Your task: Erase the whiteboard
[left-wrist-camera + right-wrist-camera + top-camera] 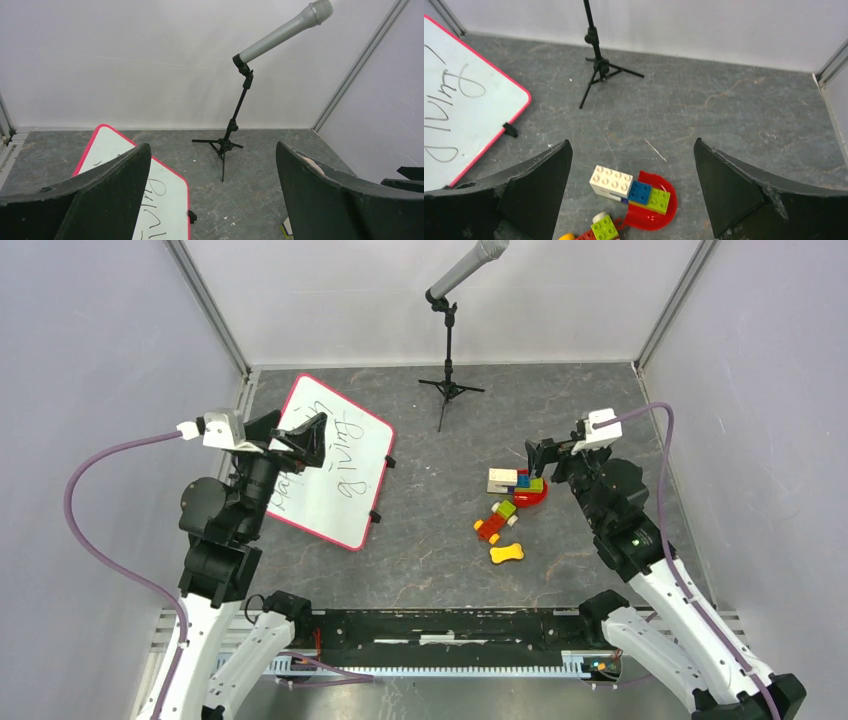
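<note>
The whiteboard (345, 480) lies flat at the left of the grey floor, white with a red-pink frame, black edge clips and black handwriting. It also shows in the left wrist view (160, 200) and the right wrist view (464, 100). My left gripper (300, 440) hovers over the board's left part, open and empty; in its wrist view (212, 150) the jaws stand wide apart. My right gripper (543, 452) is open and empty above the toy bricks, well right of the board; its jaws (633, 142) are also wide apart.
A microphone on a small black tripod (449, 360) stands at the back centre. A white brick (502, 480), a red dish (533, 495) with blue and green bricks, a red-green brick piece (495, 520) and a yellow bone shape (507, 553) lie centre-right. Walls enclose three sides.
</note>
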